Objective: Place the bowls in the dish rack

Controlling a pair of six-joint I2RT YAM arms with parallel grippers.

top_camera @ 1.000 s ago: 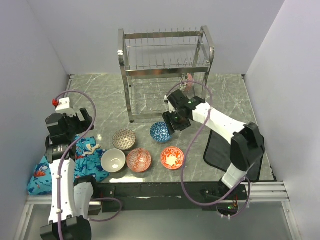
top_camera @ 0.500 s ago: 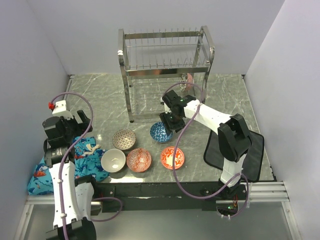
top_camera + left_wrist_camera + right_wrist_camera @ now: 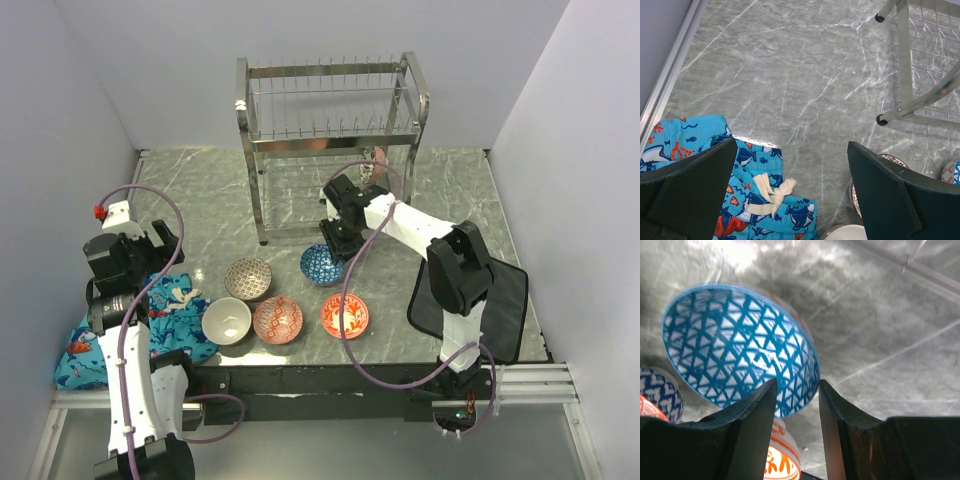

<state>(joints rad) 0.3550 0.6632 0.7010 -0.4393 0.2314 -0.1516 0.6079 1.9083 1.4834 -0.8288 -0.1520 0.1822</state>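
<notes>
Five bowls sit on the grey marble table in front of the dish rack [image 3: 330, 120]: blue [image 3: 320, 266], brown-grey [image 3: 248, 278], cream-white [image 3: 227, 320], pinkish-red [image 3: 277, 320] and red-orange [image 3: 344, 315]. My right gripper [image 3: 333, 243] is at the blue bowl's right rim. In the right wrist view the gripper [image 3: 797, 390] straddles the blue bowl's [image 3: 730, 340] rim, one finger inside and one outside, with a gap still showing. My left gripper [image 3: 790, 190] is open and empty above the table by the cloth.
Bright blue patterned shorts [image 3: 150, 325] lie at the near left under my left arm. A black mat [image 3: 470, 300] lies at the near right. A small pinkish thing [image 3: 378, 160] shows beside the rack's right end. Grey walls close in on three sides.
My right gripper has moved left and down onto the blue bowl's rim, its arm folding in closer. My left arm has drawn slightly left.
</notes>
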